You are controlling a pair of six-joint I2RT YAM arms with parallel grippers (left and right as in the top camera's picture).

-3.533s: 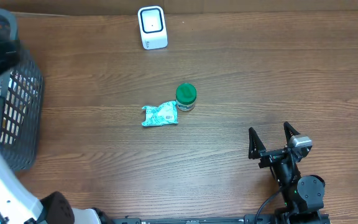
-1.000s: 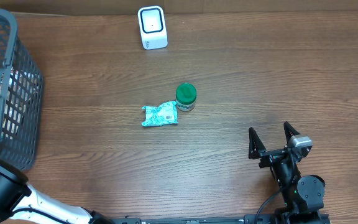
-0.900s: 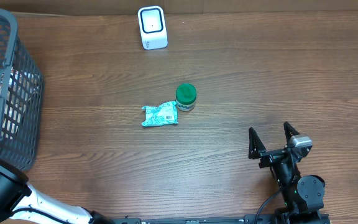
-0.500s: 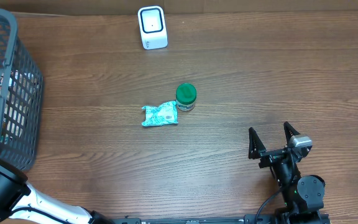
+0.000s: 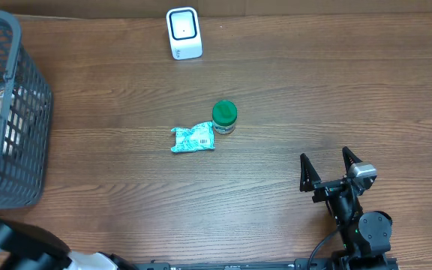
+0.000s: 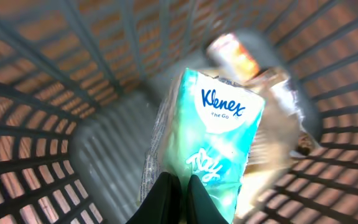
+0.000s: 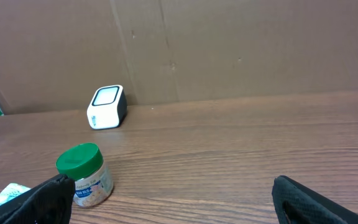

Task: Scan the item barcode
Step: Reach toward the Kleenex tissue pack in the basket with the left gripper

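Now the left fingers (image 6: 165, 199) are clenched together on the lower edge of a Kleenex pack (image 6: 219, 143), a teal travel pack of tissues. In the left wrist view the pack reads sharp while the grey basket (image 5: 28, 142) around it smears. That suggests the pack is travelling with the fingers rather than lying loose. Other packets beneath it are too blurred to name.

Within the last second these fingers have gone from well open to fully pinched. In the overhead view the left arm (image 5: 21, 244) has shifted at the near left corner, and a blur has appeared inside the basket. So the grasp looks made and the lift probably begun, with the item not yet clear of the basket walls.

The white scanner (image 5: 184, 33) stands at the far edge of the surface (image 5: 313, 90), well apart from the basket, so the carry and the scan are yet to come. A green-lidded jar (image 5: 224, 116) and a teal packet (image 5: 193, 139) lie touching at mid-surface. The right fingers (image 5: 306, 174) stand spread wide and grasp nothing, parked at the near right as before.
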